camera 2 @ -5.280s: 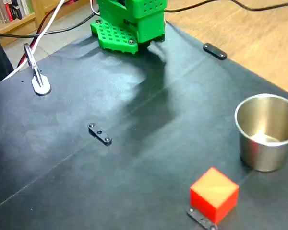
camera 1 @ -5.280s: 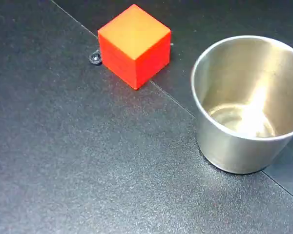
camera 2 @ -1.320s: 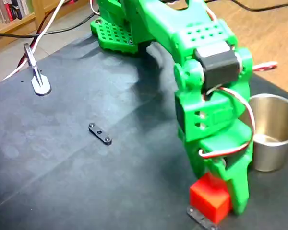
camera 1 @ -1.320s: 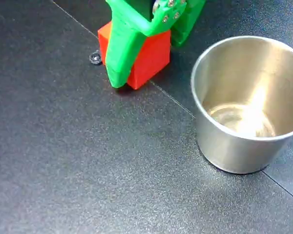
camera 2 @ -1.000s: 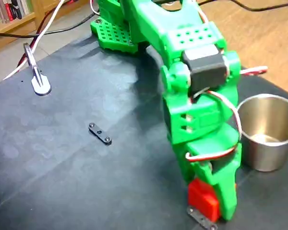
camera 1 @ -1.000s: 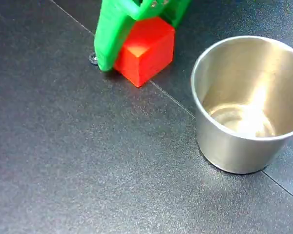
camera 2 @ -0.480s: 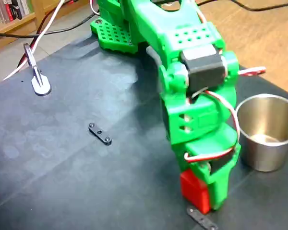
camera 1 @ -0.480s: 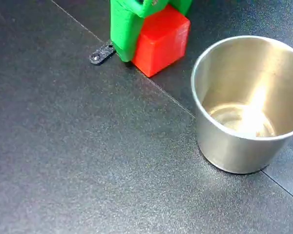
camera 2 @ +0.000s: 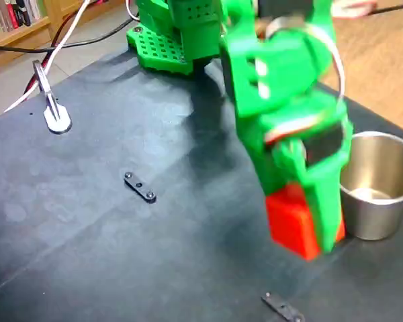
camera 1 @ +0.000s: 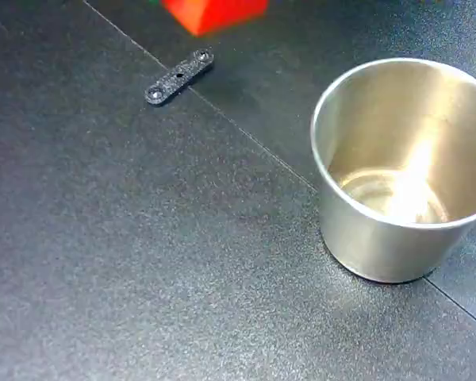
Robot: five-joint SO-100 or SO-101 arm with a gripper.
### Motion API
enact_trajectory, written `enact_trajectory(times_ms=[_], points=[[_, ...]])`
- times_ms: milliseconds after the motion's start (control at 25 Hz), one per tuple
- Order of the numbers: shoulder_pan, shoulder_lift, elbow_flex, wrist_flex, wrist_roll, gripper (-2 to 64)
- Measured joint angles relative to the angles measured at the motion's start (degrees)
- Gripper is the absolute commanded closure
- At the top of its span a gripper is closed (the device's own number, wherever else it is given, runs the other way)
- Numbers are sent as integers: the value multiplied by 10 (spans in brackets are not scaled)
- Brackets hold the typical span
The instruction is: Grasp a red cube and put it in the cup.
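While the green 3D-printed gripper (camera 2: 307, 231) hangs above the black tabletop (camera 2: 107, 235), it's clamped on the red cube (camera 2: 292, 218), w/ one green finger running down the cube's right side in a fixed view; the other finger is hidden behind the cube. The cube is off the table, tilted, lower corner pointing down, clear air betw. it & the surface. Slight motion blur on arm & cube there.

In the close fixed view only the cube's bottom tip (camera 1: 214, 13) shows, cut by the top edge, above & left of the steel cup (camera 1: 404, 171). No fingers seen in that view.

The cup stands upright on the table, empty, bright reflection on its inner wall & base. In the wider fixed view the cup (camera 2: 373, 201) sits just right of the held cube, partly behind the gripper.

A small black flat bar w/ screw holes (camera 1: 178, 77) lies on the table near a seam line, below the cube's tip & well left of the cup. In the wider view one such bar (camera 2: 282, 308) is at the bottom edge, under the gripper; a second bar (camera 2: 140, 187) lies further left. The arm's green base (camera 2: 178, 33) sits at the table's far side, cables running off it. A silver clip-like piece (camera 2: 52, 107) rests near the left edge.
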Motion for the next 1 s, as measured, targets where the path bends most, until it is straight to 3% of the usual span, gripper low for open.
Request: enact_trajectory(times_ms=[280, 640, 1000], points=[[-48, 144, 33, 0, -2, 619], [-120, 355, 281, 0, -1, 619], [-152, 330, 327, -1, 0, 618]])
